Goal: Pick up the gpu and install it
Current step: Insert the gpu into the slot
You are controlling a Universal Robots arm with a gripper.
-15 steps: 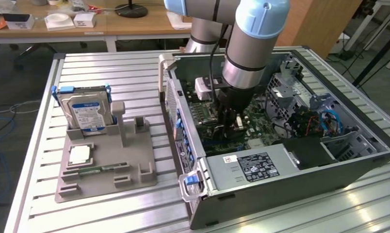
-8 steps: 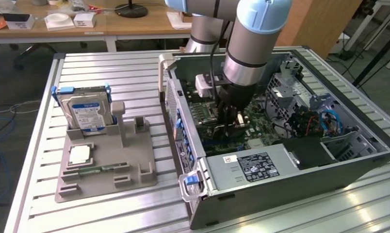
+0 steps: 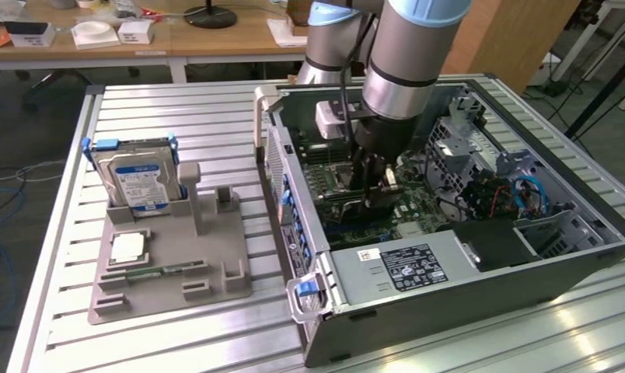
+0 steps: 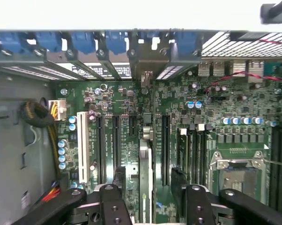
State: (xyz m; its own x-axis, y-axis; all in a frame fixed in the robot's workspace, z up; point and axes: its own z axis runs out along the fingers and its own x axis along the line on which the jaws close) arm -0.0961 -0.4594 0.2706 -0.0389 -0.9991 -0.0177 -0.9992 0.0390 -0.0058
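Exterior view. I note the arm reaching down into the open computer case (image 3: 468, 287), which lies on its side on the slatted metal table (image 3: 167, 109). The gripper (image 3: 373, 194) is low inside the case, just above the motherboard. From this angle I cannot tell how its jaws stand. The power supply (image 3: 406, 268) sits in the case at the near end. Toward the exterior view's left, well apart from the case, is a grey holder (image 3: 167, 291). A hard drive (image 3: 136, 179) with a blue-white label stands upright in it, and a narrow green memory stick (image 3: 157, 272) lies flat nearer the front.

Wrist view. I look straight down on the motherboard (image 4: 127, 93). The gpu (image 4: 144, 159) is seen edge-on, standing upright among the expansion slots. Its metal end bracket meets the row of blue-clipped slot covers at the case wall. The two black fingers (image 4: 120, 178) flank the card, one on either side. A strip of board shows between each finger and the card. The jaws are spread wide and clamp nothing. The empty processor socket (image 4: 237, 173) lies to one side, apart from the card.
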